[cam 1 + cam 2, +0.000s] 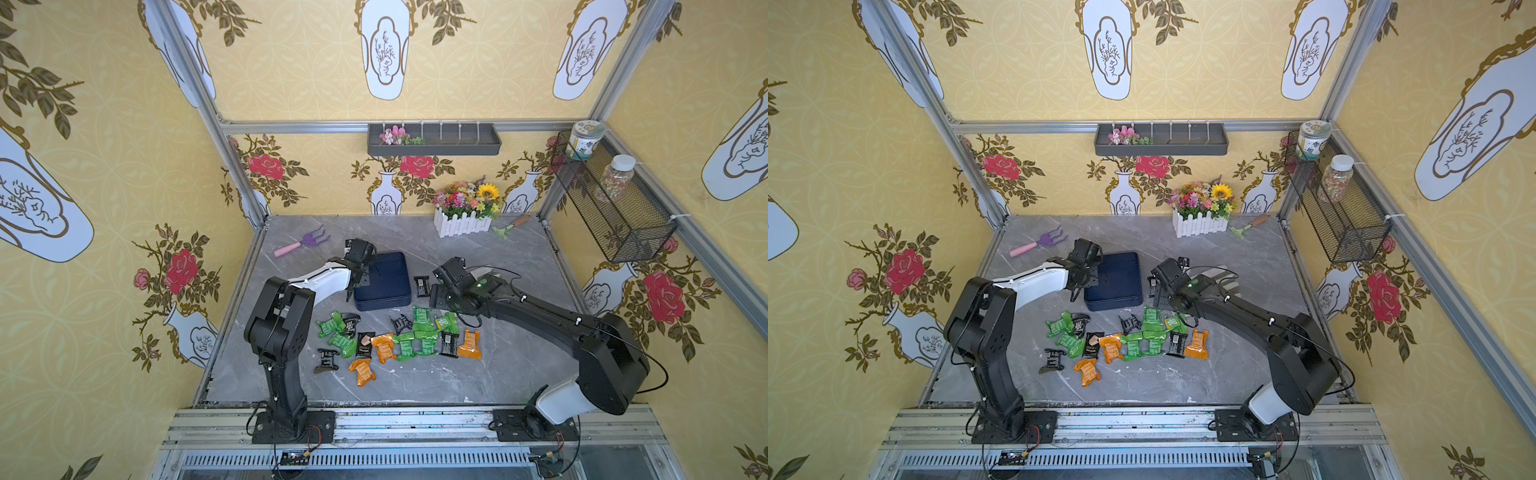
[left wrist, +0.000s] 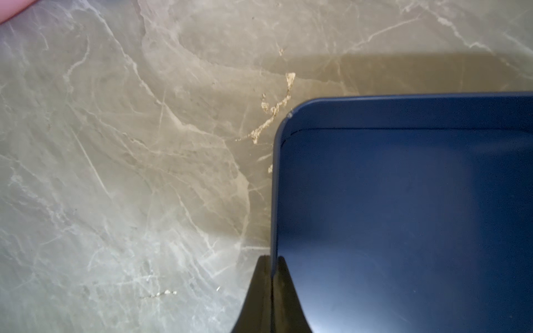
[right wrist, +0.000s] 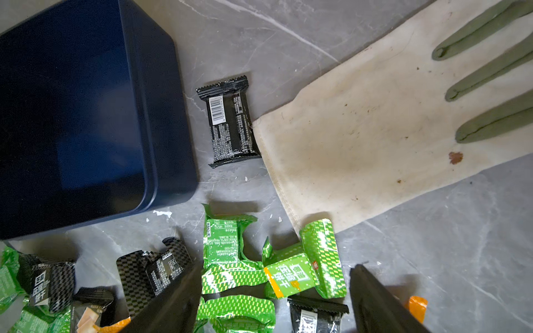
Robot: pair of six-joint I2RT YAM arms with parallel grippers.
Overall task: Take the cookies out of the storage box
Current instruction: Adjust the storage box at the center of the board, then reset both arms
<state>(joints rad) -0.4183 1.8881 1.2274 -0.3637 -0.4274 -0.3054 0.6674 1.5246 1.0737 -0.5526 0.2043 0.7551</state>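
Note:
The dark navy storage box (image 1: 384,282) (image 1: 1115,280) sits mid-table. My left gripper (image 1: 355,284) (image 2: 272,263) is shut on its left wall, one finger inside and one outside. The part of the box floor (image 2: 403,216) I see holds no packets. The cookies (image 1: 415,338) (image 1: 1138,343), green, orange and black foil packets, lie scattered on the table in front of the box. One black packet (image 3: 230,121) (image 1: 423,286) lies alone to the right of the box (image 3: 72,115). My right gripper (image 3: 275,265) (image 1: 438,297) hovers open above green packets (image 3: 300,276), holding nothing.
A white glove with green fingers (image 3: 360,129) lies beside the black packet, under my right arm. At the back are a purple rake (image 1: 305,243), a fenced flower pot (image 1: 463,224) and a green trowel (image 1: 509,226). A grey wall tray (image 1: 434,139) and a mesh basket (image 1: 615,208) hang above.

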